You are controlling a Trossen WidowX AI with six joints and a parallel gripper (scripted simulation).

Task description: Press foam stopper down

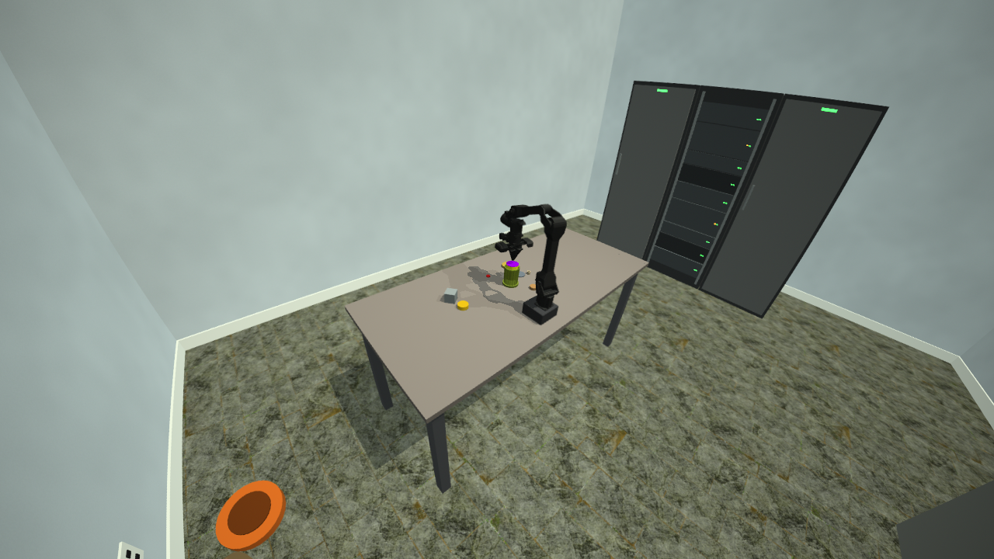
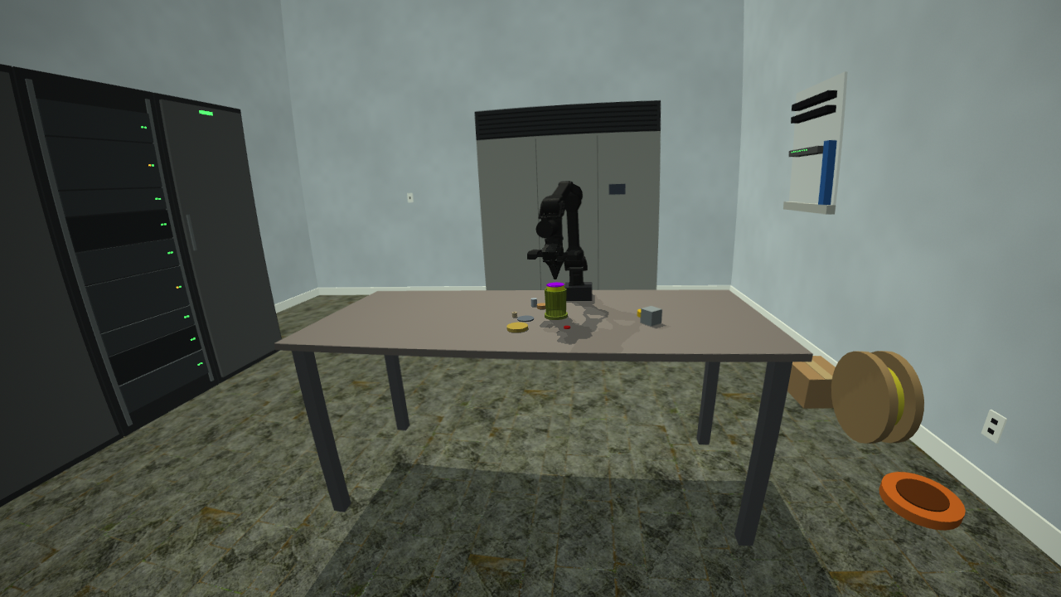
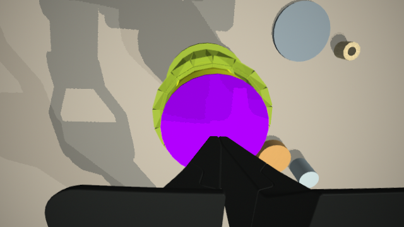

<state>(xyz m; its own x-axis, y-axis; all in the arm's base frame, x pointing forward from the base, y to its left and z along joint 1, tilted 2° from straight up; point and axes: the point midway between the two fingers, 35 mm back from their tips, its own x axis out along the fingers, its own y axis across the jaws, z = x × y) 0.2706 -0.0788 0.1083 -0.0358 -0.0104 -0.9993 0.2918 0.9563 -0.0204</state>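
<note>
Now: black claw [image 3: 218,139] clenched, empty, poised over round purple foam stopper [image 3: 214,116] in ribbed green jar [image 3: 218,63]. Foam likely soft, springy: press top centre, gently; no grasping.

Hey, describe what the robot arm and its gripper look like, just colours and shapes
The arm is matte black all over, built of chunky rounded links on a squarish black base. The gripper is black too, with two wedge-shaped fingers tapering to a narrow tip under a wide rounded crossbar. No cables or markings show.
</note>
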